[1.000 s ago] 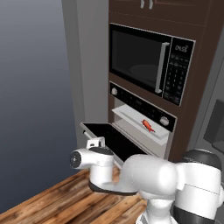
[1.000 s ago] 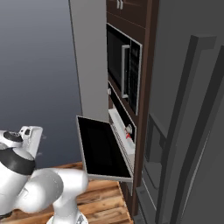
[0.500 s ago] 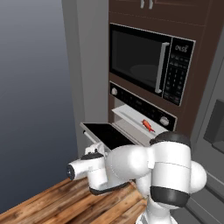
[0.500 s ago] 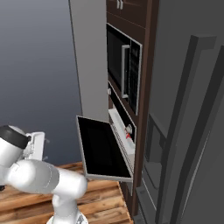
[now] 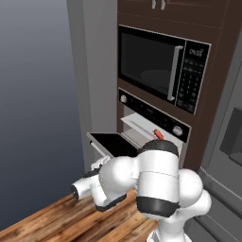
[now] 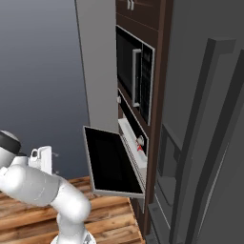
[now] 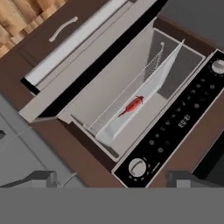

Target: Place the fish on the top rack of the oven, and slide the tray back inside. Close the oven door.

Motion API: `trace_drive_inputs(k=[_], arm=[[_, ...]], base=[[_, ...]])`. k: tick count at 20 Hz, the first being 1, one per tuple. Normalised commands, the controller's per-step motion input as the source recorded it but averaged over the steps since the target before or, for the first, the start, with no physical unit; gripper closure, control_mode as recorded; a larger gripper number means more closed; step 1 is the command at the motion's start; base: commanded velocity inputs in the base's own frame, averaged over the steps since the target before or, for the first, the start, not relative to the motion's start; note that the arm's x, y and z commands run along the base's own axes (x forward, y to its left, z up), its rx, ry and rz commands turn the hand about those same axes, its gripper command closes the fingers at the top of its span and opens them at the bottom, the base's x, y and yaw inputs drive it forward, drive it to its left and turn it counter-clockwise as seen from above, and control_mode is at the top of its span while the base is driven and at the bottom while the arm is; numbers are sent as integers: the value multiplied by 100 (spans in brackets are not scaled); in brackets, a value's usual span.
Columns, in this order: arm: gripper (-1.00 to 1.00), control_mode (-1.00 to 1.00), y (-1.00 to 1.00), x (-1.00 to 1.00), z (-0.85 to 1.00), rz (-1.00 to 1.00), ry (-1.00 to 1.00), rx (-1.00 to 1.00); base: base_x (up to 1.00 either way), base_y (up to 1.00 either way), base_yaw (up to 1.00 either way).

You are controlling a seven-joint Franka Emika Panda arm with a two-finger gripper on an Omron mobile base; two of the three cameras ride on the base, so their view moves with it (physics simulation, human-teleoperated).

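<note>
Tray (image 7: 131, 109) carrying fish (image 7: 131, 105): thin, stiff, light; push its front edge. Jaws wide, holding nothing.

You see one fish (image 7: 132, 105), one tray (image 7: 131, 103), one oven (image 5: 153, 124), one microwave (image 5: 160, 66), two oven knobs (image 7: 137, 166).

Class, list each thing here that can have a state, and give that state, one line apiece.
oven door: partly open, folded down short of flat
tray: pulled partway out
fish: lying on the tray
microwave door: shut
gripper: open, holding nothing
</note>
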Motion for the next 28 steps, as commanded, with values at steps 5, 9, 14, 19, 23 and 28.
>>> trace_drive_inputs(k=[5,9,14,19,23,28], arm=[[-100,-100,-3,16,-29,-5,7,-18],[-100,-100,-17,25,-40,-4,11,-14],[-100,-100,-32,44,-27,-1,24,-10],[-100,-100,-29,52,-17,0,29,-9],[-100,-100,-8,51,-40,0,19,-11],[-100,-100,0,55,-61,0,15,-14]], base=[[0,0,0],[0,0,0],[0,0,0],[0,0,0],[0,0,0],[0,0,0]])
